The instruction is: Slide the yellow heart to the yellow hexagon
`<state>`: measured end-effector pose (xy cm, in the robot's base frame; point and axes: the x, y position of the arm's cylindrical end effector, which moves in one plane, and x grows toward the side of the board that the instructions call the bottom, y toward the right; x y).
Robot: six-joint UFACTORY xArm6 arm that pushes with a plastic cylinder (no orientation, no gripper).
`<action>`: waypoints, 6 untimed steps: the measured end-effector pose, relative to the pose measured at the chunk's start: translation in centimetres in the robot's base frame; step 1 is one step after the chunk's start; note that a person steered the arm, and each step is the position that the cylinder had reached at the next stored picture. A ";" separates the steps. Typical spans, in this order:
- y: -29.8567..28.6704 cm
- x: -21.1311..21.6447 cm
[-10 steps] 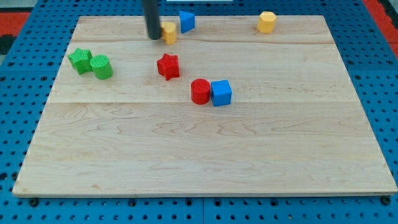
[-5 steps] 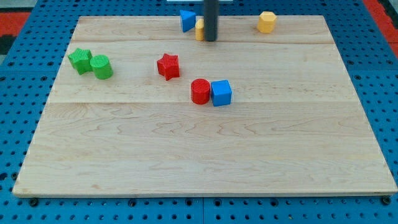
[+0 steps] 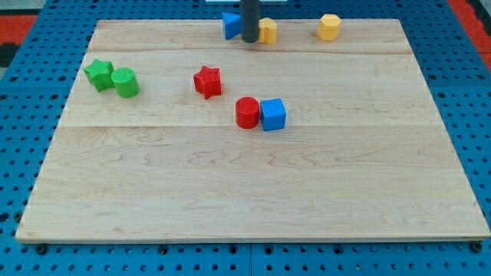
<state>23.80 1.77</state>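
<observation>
Now the tool's tip (image 3: 250, 39), holding nothing, touches the yellow heart (image 3: 267, 31) near the tabletop (image 3: 245, 192) top edge, between the blue triangle (image 3: 230, 24) and the yellow hexagon (image 3: 329, 27).

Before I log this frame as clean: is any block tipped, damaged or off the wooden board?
Nothing stands out. My tip sits between the blue triangular block and the yellow heart, which lies left of the yellow hexagon. Every block rests flat on the wooden board.
</observation>
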 end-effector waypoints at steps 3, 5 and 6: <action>2.8 -2.0; 4.3 1.1; 4.7 6.1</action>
